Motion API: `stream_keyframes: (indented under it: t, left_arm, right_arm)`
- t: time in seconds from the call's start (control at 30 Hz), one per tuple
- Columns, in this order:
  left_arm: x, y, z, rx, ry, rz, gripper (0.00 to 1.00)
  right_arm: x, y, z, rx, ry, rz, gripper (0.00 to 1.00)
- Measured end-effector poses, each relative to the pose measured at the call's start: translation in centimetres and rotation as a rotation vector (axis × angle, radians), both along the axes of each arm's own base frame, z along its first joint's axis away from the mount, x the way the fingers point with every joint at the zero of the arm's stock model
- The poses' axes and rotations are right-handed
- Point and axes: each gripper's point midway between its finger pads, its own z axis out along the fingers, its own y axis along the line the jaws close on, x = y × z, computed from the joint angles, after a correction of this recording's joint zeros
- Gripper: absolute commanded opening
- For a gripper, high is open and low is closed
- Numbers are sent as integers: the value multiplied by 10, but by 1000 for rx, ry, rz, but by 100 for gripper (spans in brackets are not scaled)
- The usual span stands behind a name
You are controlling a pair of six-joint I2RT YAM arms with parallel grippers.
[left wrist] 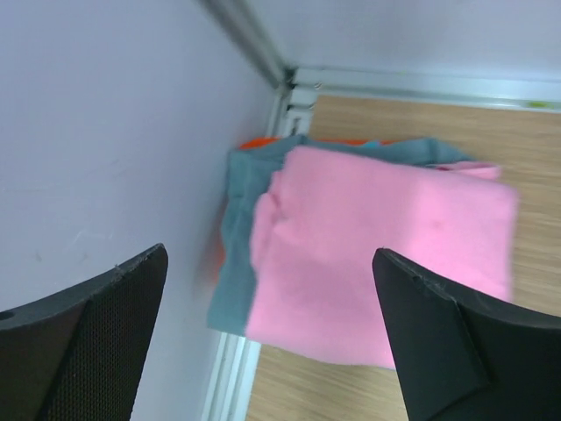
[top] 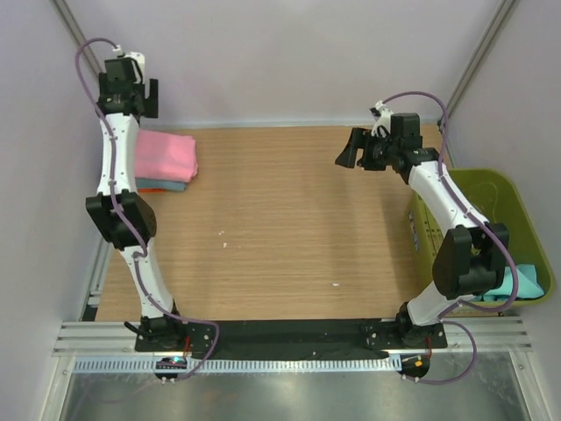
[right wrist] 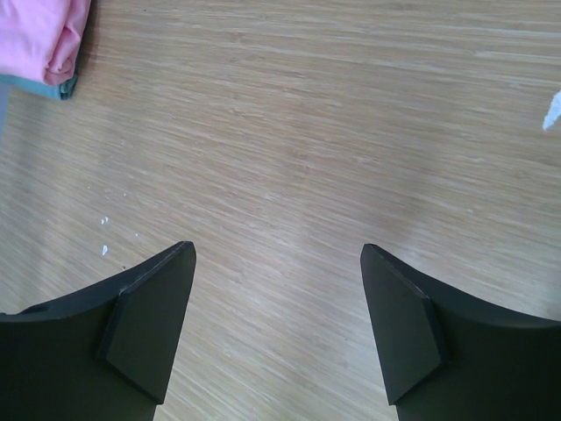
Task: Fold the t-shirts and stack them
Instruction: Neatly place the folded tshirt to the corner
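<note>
With the folded pink t-shirt (top: 166,153) atop the stack (top: 160,185) in the bench's (top: 289,219) far-left corner, and the left tool (left wrist: 270,263) above it and right tool (right wrist: 277,254) both wide open and empty, the left can move away sideways without dragging the fold.

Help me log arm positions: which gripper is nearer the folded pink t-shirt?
Left. The left gripper hangs open above the pink t-shirt in the far left corner; the right gripper, also open, hovers across the table toward the right side.
</note>
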Motion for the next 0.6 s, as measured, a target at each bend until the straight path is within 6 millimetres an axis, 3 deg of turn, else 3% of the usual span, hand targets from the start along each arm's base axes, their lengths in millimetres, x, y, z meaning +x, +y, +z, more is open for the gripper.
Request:
stream_keyframes:
  t: [0.23,0.33,0.4,0.47,0.57,0.6]
  left_arm:
    - [-18,-145,75,-25,-175,-281,100]
    - [-29,-195,83,-113,-192,-436,100]
    - [-29,-214,73,-189,-169,-509,100]
    - [-23,-225,49,-265,-117,-553,99]
    - [-13,-241,-3,-375,-7,-599,100]
    - [-8,-246,-29,-412,47,-605,100]
  right_arm:
    - [-24,-19,-8,-22,1,-45,86]
    - [-35,-25,-19,-26,23,-62,86]
    - [-40,-29,-26,-23,44,-74,86]
    - [-42,-32,-32,-22,61,-86,86]
    - [-41,-41,-34,-20,72,-113,86]
    - [-40,-45,-34,-19,70,-125,86]
